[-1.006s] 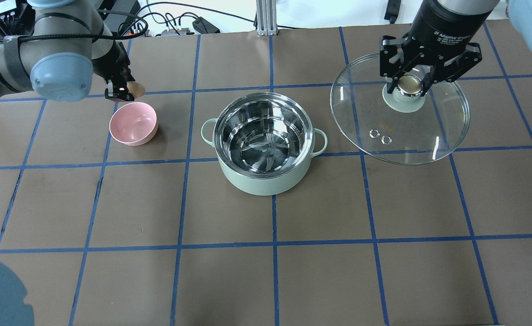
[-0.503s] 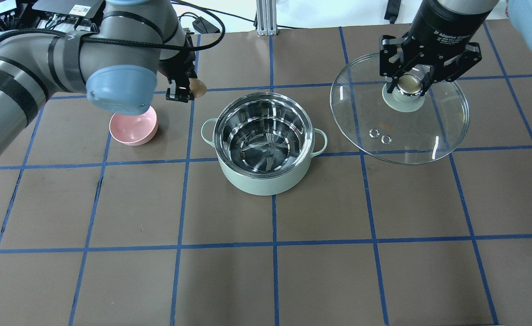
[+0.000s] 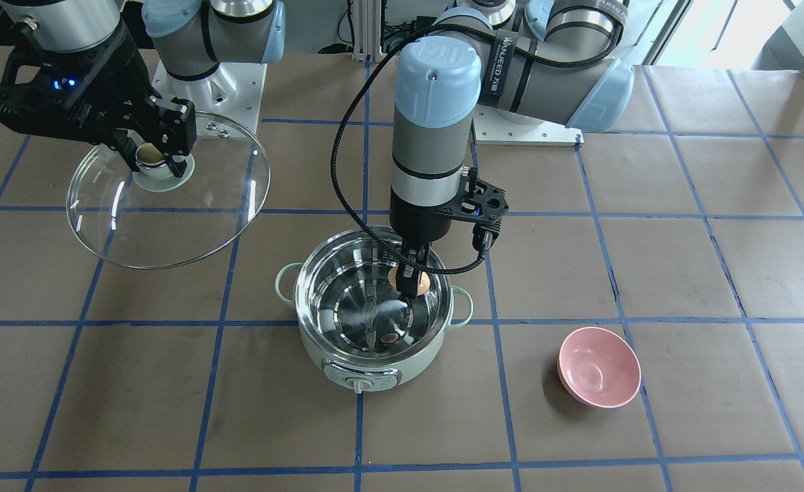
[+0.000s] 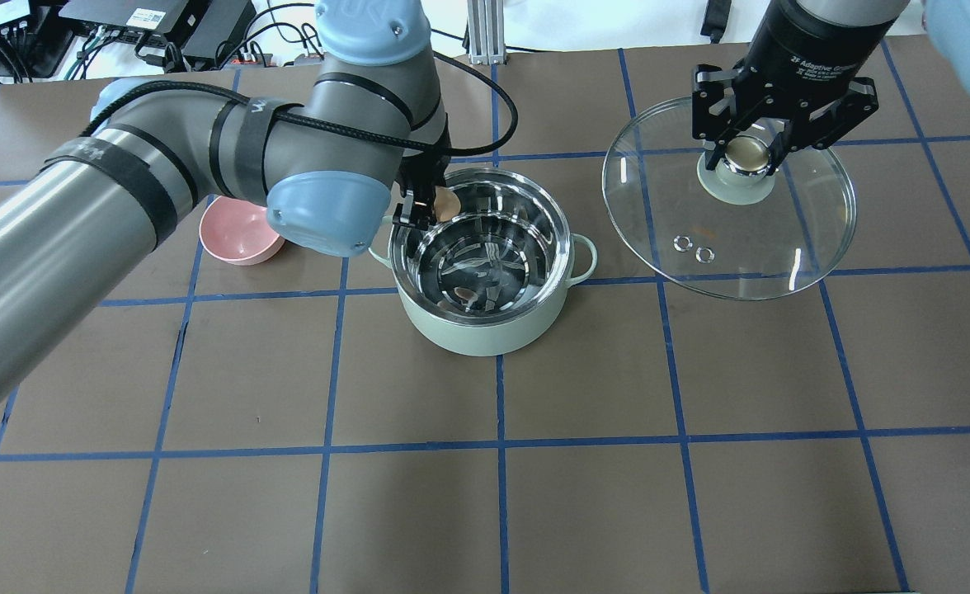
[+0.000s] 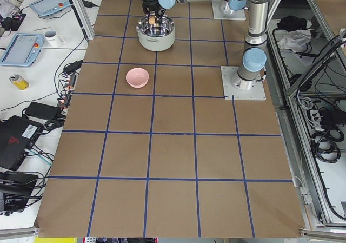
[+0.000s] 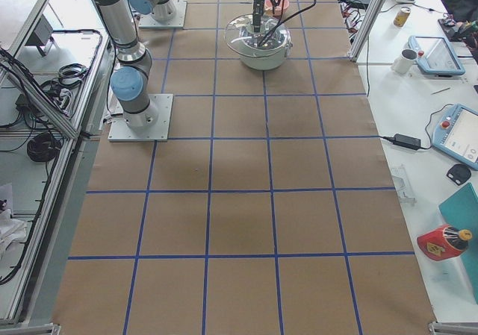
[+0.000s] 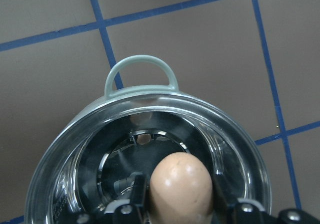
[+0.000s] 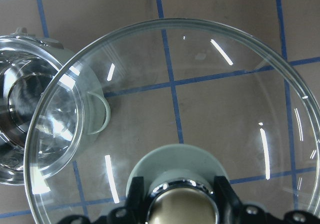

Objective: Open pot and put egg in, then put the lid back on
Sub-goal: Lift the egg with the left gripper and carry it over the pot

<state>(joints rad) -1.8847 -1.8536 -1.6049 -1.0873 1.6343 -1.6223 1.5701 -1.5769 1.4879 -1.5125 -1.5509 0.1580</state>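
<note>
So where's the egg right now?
In the overhead view the egg is pinched in the left gripper, held over the open pot near its far-left rim, not dropped in yet.

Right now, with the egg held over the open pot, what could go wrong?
The left gripper holds the egg above the steel bottom of the pot; released from here, it may crack.
The right gripper carries the lid by its knob alone; returning it before the left arm withdraws could strike that arm.

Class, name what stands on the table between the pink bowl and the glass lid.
The pot stands between the pink bowl and the lid, seen in the overhead view; the left claw holds the egg over its steel inside.
</note>
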